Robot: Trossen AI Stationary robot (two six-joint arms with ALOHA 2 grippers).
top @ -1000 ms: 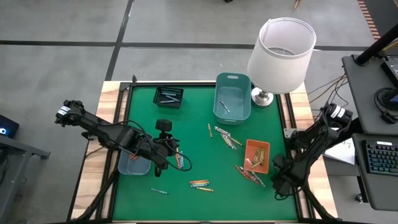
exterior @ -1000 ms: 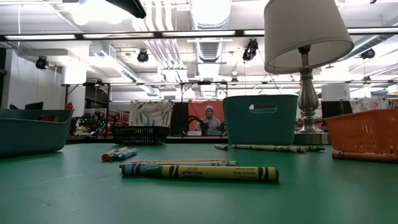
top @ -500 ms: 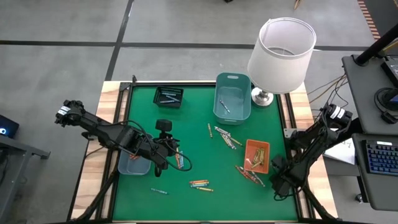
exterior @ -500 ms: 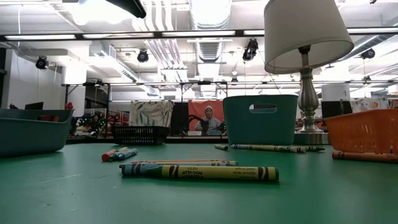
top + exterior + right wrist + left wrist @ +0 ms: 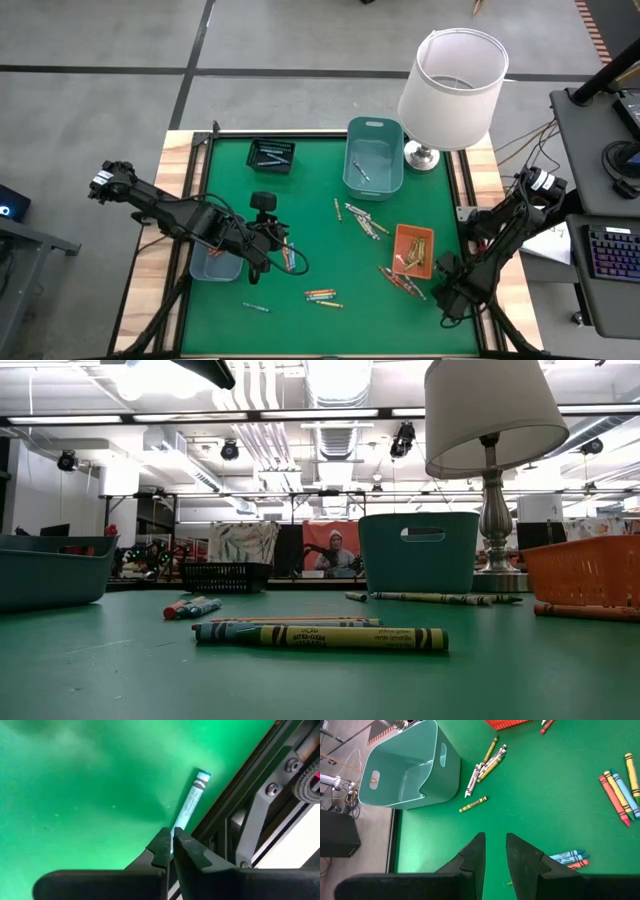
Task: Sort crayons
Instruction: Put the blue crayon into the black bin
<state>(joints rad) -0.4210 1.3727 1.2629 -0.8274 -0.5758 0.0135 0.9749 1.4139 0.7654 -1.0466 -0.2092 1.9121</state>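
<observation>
crayons (image 5: pixel 487 764): thin paper-wrapped sticks | teal bin (image 5: pixel 405 767): smooth plastic (rounded corners)

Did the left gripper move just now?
No. In the high view the left gripper sits just where it did a second ago, the same gap from the blue tray beside it.

Small thin wax crayons (image 5: pixel 321 295) lie flat, scattered on the green worktop (image 5: pixel 310 190): a mixed cluster near the front, yellow-white ones (image 5: pixel 362 220) mid-table, red ones (image 5: pixel 402 281) beside the orange tray (image 5: pixel 427 240). One light-blue crayon (image 5: pixel 190 802) lies at the worktop's edge.
</observation>
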